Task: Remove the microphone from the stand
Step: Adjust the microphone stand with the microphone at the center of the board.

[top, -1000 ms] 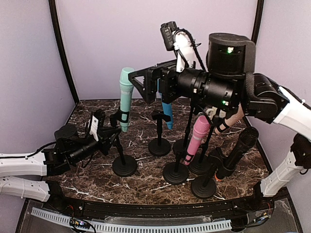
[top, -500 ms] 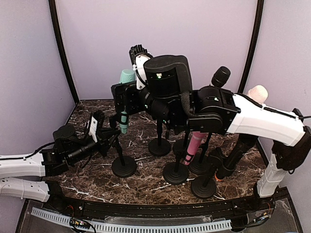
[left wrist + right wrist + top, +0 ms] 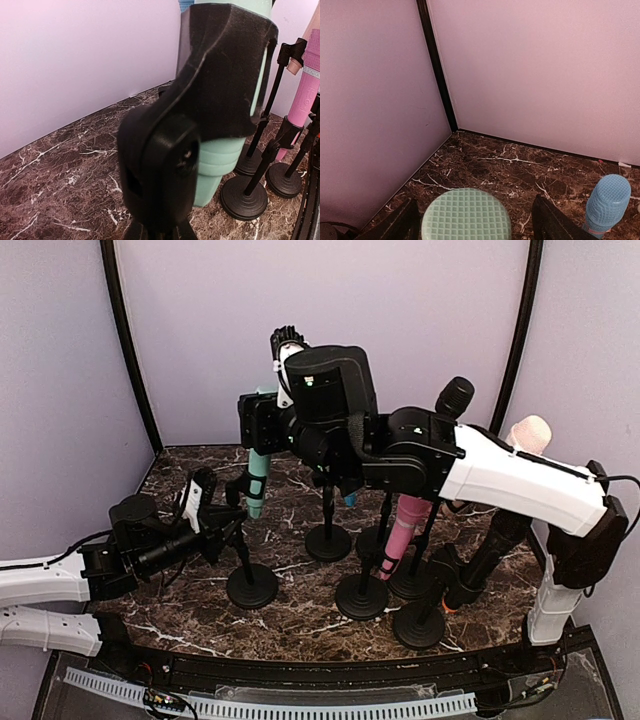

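- Mint-green microphone (image 3: 257, 472) sits in the black clip (image 3: 200, 100) of the left stand (image 3: 251, 585), on the marble table (image 3: 170, 475)
- Right gripper (image 3: 472, 222) hangs over the mic's mesh head, jaws open, one finger on either side of it
- Left gripper (image 3: 222, 522) is at the stand's pole, just below the clip; its jaws are closed on the pole

- Lilac walls (image 3: 200, 330) stand from 9 round to 3 o'clock.
- Black strips (image 3: 130, 350) mark corners at 10 and 2.
- Dark, white-veined marble tabletop (image 3: 300, 615).
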You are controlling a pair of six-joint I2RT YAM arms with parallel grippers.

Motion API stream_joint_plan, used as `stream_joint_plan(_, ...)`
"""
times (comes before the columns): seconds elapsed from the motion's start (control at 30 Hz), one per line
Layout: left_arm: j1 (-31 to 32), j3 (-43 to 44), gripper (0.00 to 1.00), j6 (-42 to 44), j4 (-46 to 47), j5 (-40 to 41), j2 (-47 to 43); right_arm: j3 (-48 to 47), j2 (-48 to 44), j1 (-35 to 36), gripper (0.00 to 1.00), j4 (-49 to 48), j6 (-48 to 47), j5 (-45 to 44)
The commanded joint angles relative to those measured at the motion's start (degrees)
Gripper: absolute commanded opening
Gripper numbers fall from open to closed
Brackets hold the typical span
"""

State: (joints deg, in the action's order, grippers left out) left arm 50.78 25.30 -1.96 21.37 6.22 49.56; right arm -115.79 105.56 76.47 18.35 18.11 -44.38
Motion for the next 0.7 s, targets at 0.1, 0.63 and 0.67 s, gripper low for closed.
stream_joint_plan(0.1, 0.1, 2.8, 0.0, -1.36, -3.28, -0.69, 1.05, 3.1, -1.36, 0.17, 0.6, -6.66, -1.25, 3.42)
stream_joint_plan(0.63, 0.1, 8.04, 0.82, -9.06, -20.2, -5.87, -7.83, 15.57, -11.28, -3.64, 0.18, -12.55, -13.31, 21.7)
stream_joint_plan(0.67, 0.06, 8.47, 0.85, -9.31, -21.93, -8.11, -8.94, 16.68, -12.19, -4.33, 0.18, -12.9, -13.55, 23.86)
